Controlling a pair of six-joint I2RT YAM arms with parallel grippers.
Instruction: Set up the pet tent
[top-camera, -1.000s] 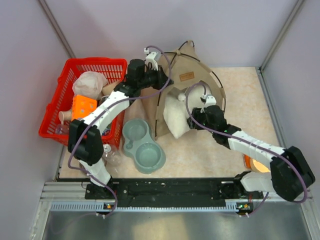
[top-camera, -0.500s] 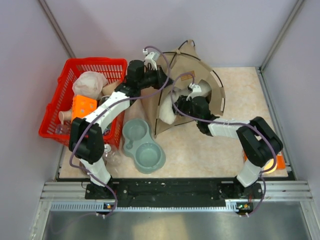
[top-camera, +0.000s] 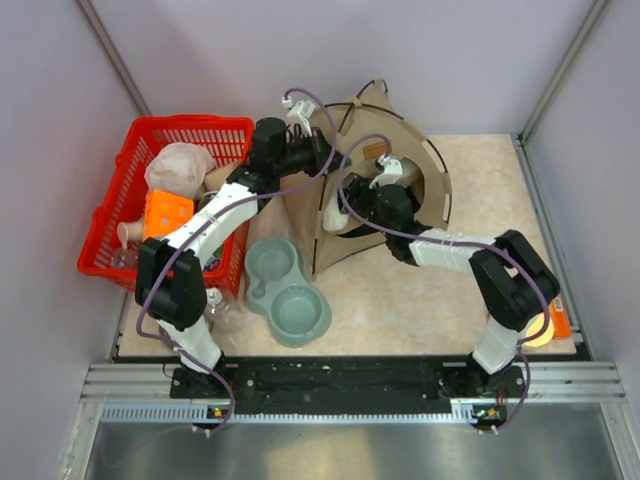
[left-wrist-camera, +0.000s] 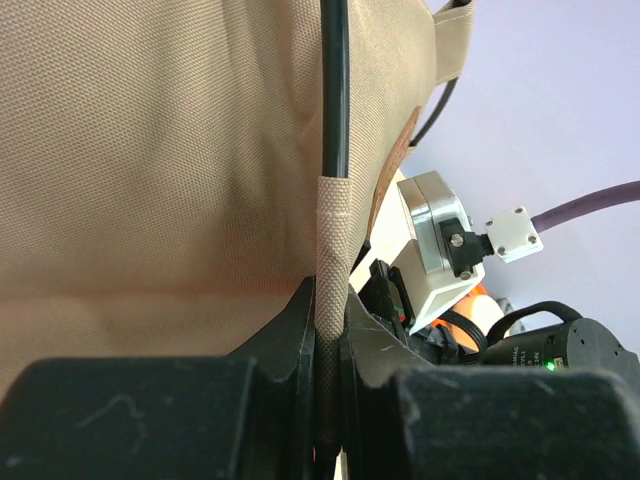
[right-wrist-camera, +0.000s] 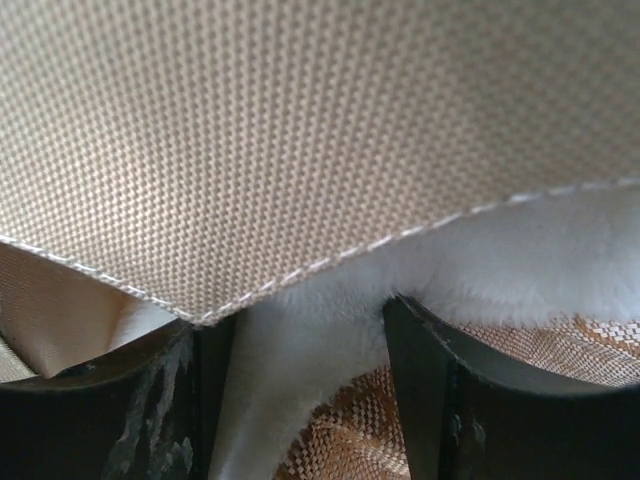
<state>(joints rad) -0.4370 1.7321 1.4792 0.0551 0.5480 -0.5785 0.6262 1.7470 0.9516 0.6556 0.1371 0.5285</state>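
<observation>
The tan pet tent (top-camera: 400, 130) stands at the back middle of the table, its doorway facing the front. My left gripper (top-camera: 322, 152) is at the tent's left top edge, shut on the fabric sleeve (left-wrist-camera: 332, 240) of a thin dark pole (left-wrist-camera: 334, 90). In the left wrist view the left gripper (left-wrist-camera: 328, 320) pinches that sleeve tight. My right gripper (top-camera: 350, 210) reaches into the doorway with the fluffy white cushion (top-camera: 335, 217). In the right wrist view the right gripper (right-wrist-camera: 300, 350) has the cushion's white fur (right-wrist-camera: 520, 250) between its fingers, under tan woven fabric (right-wrist-camera: 300, 130).
A red basket (top-camera: 135, 160) with a bag and an orange box stands at the left. A grey-green double bowl (top-camera: 285, 295) lies in front of the tent, a clear bottle (top-camera: 222, 310) beside it. An orange object (top-camera: 548, 325) sits at the right arm's base. Walls close in on both sides.
The right arm has swung from in front of the tent into its doorway, carrying the cushion inside; most of the cushion is now hidden by the tent. The left arm has not moved.
</observation>
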